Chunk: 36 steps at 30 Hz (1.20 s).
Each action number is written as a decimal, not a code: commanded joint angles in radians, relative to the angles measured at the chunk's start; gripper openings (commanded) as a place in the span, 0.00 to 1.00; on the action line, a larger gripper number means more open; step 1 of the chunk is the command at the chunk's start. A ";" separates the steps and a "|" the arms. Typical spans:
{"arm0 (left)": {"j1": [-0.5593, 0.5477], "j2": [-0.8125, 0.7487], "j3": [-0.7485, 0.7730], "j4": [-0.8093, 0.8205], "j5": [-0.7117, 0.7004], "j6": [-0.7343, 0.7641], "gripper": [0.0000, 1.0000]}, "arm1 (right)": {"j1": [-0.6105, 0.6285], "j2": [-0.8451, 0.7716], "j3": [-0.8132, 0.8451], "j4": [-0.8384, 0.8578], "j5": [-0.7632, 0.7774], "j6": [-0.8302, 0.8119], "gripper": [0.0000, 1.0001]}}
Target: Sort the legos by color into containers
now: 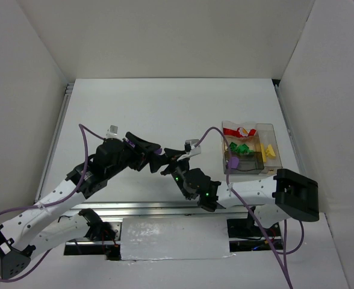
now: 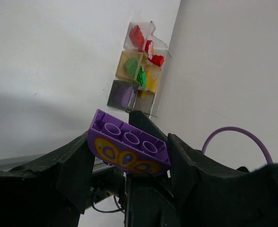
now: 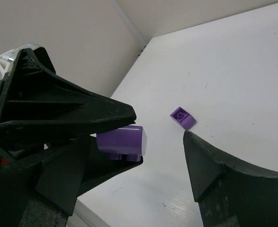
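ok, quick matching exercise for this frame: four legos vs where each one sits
Things:
1. printed purple brick
2. small purple piece
3. red legos
4. green legos

Places:
a. middle compartment of the containers, beside the yellow legos
b. loose on the table
c. held in the left gripper
d. compartment farthest from the arm bases

Pairs: 1-c, 2-b, 3-d, 4-a

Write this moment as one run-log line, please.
stage: apparent handover | left gripper: shut on purple brick | right gripper: open, at the brick | table: small purple piece loose | containers: partly filled
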 commanded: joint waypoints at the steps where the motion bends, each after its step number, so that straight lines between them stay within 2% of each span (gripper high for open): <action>1: -0.006 0.000 0.020 0.072 0.058 0.013 0.00 | -0.010 0.042 0.088 0.065 0.017 -0.039 0.83; 2: -0.006 0.002 0.019 0.080 0.064 0.016 0.00 | -0.014 0.051 0.090 0.081 0.014 -0.040 0.80; 3: -0.006 0.002 0.020 0.077 0.069 0.016 0.00 | -0.019 0.062 0.090 0.099 0.009 -0.048 0.71; 5: -0.006 0.002 0.025 0.064 0.069 0.021 0.00 | -0.028 0.067 0.089 0.117 -0.006 -0.051 0.59; 7: -0.006 -0.006 0.028 0.054 0.058 0.026 0.00 | -0.030 0.062 0.092 0.104 -0.006 -0.044 0.00; 8: -0.006 -0.009 0.026 0.055 0.055 0.030 0.00 | -0.030 0.060 0.087 0.104 0.004 -0.039 0.00; 9: -0.006 -0.012 0.031 0.055 0.041 0.044 0.05 | -0.031 0.051 0.081 0.105 0.003 -0.037 0.00; 10: -0.006 -0.009 0.037 0.054 0.034 0.056 0.19 | -0.031 0.045 0.067 0.101 0.004 -0.033 0.00; 11: -0.004 -0.006 0.046 0.054 0.024 0.079 0.42 | -0.031 0.038 0.060 0.085 0.006 -0.025 0.00; 12: -0.004 0.011 0.084 0.046 0.014 0.151 0.99 | -0.034 0.018 0.052 0.069 0.003 -0.014 0.00; 14: 0.002 0.063 0.149 -0.004 -0.035 0.243 1.00 | -0.063 -0.015 0.026 -0.046 0.003 0.022 0.00; 16: 0.032 0.101 0.275 -0.154 -0.093 0.369 0.99 | -0.114 -0.097 -0.031 -0.158 -0.025 0.134 0.00; 17: 0.046 0.118 0.310 -0.207 -0.115 0.399 1.00 | -0.183 -0.139 -0.057 -0.300 -0.040 0.186 0.00; 18: 0.078 0.138 0.357 -0.250 -0.133 0.458 0.99 | -0.223 -0.233 -0.089 -0.357 -0.060 0.223 0.00; 20: 0.109 0.140 0.378 -0.308 -0.176 0.512 1.00 | -0.337 -0.350 -0.175 -0.561 -0.082 0.315 0.00; 21: 0.138 0.134 0.376 -0.317 -0.193 0.556 0.99 | -0.382 -0.477 -0.193 -0.655 -0.083 0.341 0.00; 22: 0.151 0.129 0.373 -0.328 -0.212 0.571 1.00 | -0.427 -0.536 -0.207 -0.747 -0.077 0.367 0.00; 23: 0.167 0.126 0.372 -0.342 -0.248 0.579 1.00 | -0.517 -0.647 -0.209 -0.927 -0.069 0.409 0.00; 25: 0.204 0.131 0.350 -0.348 -0.269 0.616 0.99 | -0.621 -0.731 -0.191 -1.160 -0.092 0.426 0.00; 28: 0.240 0.146 0.320 -0.345 -0.289 0.639 0.99 | -0.821 -0.815 -0.162 -1.331 -0.181 0.409 0.03; 30: 0.261 0.172 0.306 -0.342 -0.282 0.644 1.00 | -0.945 -0.835 -0.152 -1.366 -0.247 0.388 0.03; 34: 0.298 0.236 0.304 -0.336 -0.218 0.662 0.99 | -1.059 -0.799 -0.146 -1.389 -0.373 0.369 0.02; 36: 0.307 0.273 0.310 -0.336 -0.207 0.668 0.99 | -1.078 -0.769 -0.154 -1.389 -0.427 0.383 0.01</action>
